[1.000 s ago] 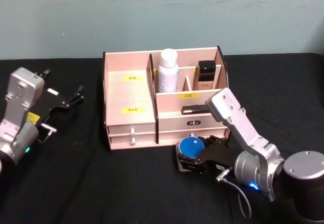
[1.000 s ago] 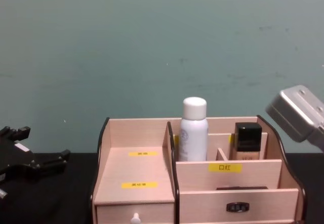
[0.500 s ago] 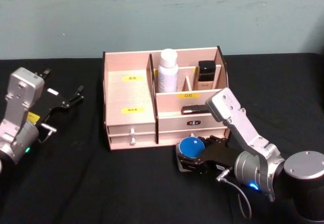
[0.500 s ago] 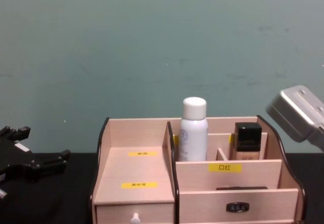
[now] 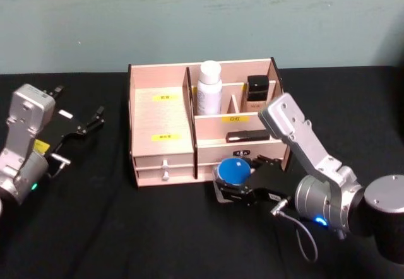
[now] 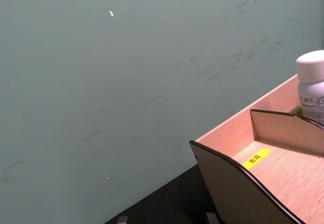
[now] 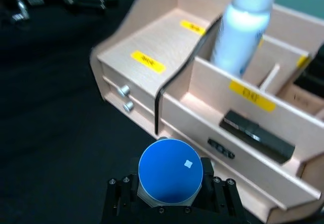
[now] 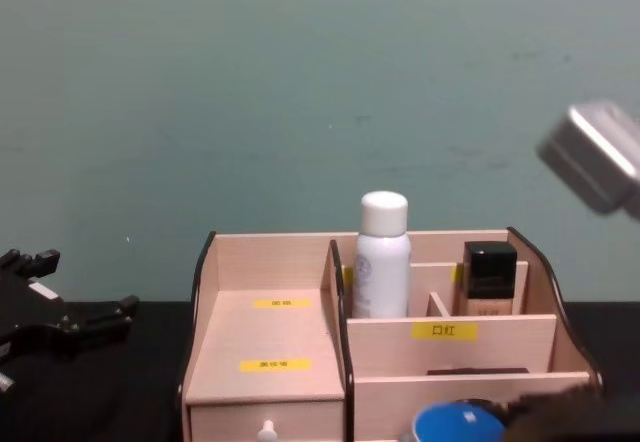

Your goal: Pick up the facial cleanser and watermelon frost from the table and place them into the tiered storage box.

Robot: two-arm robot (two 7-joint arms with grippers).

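The tiered storage box (image 5: 145, 112) stands mid-table, and it also shows in the right wrist view (image 7: 152, 36) and the chest view (image 8: 270, 332). The facial cleanser (image 5: 209, 89), a white bottle (image 8: 382, 262), stands upright in the box's back compartment. My right gripper (image 5: 232, 183) is shut on the watermelon frost (image 5: 234, 170), a jar with a blue lid (image 7: 170, 171), and holds it off the table just in front of the box's dark-handled drawer. The lid's top edge shows low in the chest view (image 8: 457, 424). My left gripper (image 5: 88, 122) is held open above the table to the box's left.
A beige bottle with a square black cap (image 5: 257, 93) stands in the back right compartment beside the cleanser. A flat black item (image 7: 255, 133) lies on the box's front right shelf. Black tablecloth lies all around the box, and a teal wall stands behind it.
My right gripper has lifted the blue-lidded jar and carried it a little left, closer to the box front. The right arm's upper link has risen. The left arm has not moved.
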